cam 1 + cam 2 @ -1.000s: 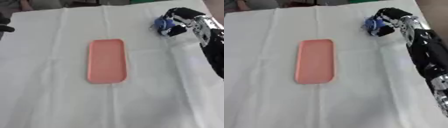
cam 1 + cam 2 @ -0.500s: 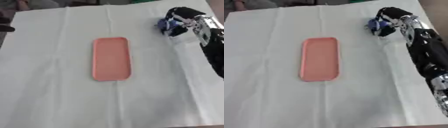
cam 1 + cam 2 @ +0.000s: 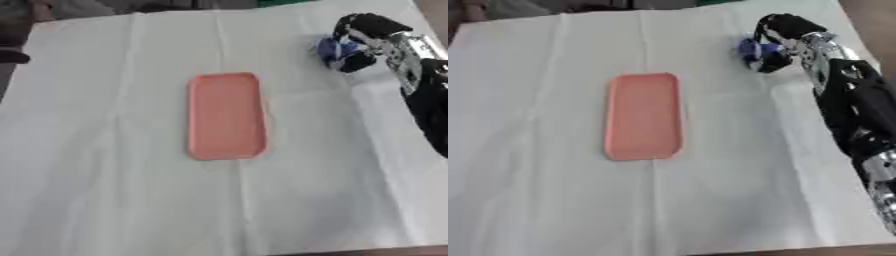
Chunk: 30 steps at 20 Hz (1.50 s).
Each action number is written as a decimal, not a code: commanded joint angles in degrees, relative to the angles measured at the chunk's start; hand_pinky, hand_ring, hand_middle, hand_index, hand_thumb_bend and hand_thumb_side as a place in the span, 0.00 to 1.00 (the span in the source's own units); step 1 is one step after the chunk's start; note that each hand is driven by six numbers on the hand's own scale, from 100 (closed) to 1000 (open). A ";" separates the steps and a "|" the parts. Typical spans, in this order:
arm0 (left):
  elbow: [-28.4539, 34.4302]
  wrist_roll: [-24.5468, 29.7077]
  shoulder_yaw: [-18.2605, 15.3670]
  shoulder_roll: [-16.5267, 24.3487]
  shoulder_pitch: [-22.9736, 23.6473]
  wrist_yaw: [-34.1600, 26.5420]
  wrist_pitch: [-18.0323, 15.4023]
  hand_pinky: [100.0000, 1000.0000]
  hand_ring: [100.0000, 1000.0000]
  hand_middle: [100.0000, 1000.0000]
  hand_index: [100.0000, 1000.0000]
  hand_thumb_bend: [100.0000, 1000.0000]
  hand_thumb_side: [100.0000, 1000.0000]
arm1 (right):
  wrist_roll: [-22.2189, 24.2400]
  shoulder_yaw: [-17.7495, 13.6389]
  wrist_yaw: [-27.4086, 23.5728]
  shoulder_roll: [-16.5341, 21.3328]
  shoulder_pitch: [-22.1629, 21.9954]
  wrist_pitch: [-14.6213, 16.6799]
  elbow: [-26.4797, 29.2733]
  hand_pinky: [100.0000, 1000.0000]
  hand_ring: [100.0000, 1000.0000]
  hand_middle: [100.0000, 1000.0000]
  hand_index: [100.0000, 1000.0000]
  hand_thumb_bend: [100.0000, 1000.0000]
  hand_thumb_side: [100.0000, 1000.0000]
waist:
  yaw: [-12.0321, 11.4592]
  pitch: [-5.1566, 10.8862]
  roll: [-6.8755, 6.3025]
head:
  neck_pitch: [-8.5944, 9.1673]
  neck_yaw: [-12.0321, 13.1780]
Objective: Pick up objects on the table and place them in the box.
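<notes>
White cloth, creased into long folds, covers the whole desk (image 3: 105, 200), and nearly all of it lies bare. At its middle sits a shallow pink tray (image 3: 226, 116), long side running near to far, nothing in it; this looks to be the box the task means. Far to the right, close to the cloth's far edge, the right hand (image 3: 785, 37) reaches in from the right side, its black fingers curled round a small blue object (image 3: 754, 49) whose shape cannot be made out beyond a crumpled blue and white lump. The object sits on the left side of the hand, between the curled fingers and the cloth, and whether it is already off the surface cannot be told. The left hand shows only at the left edge of the left eye view. The step in hand appears to be the grasp and lift of the blue object. To do it well, the fingers should enclose the object without catching the cloth beneath, since a pinched fold would drag the cloth and shift the tray. The lift should then go straight up before any sideways travel. The tray lies well apart from the hand, to the left and nearer, so the carry must cross open cloth and end above the tray's middle before release.
</notes>
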<state>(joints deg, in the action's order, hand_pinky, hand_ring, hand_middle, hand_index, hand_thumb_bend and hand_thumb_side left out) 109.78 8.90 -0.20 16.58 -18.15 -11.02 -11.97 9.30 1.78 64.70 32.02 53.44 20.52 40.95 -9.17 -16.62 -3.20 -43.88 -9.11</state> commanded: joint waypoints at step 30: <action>0.90 0.43 -0.18 0.63 -0.52 -0.37 0.07 0.62 0.68 0.64 0.74 0.10 0.88 | 11.53 9.07 -20.58 -5.83 1.15 4.70 26.94 0.73 0.67 0.72 0.45 0.13 0.26 | 0.66 2.43 0.06 | -0.23 -0.16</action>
<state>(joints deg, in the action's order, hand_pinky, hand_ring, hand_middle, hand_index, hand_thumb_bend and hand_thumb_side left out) 109.78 9.11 -0.20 16.57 -18.13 -11.10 -11.87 20.19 10.75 44.67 26.27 53.03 24.99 66.66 -8.44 -15.47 -3.10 -43.88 -9.12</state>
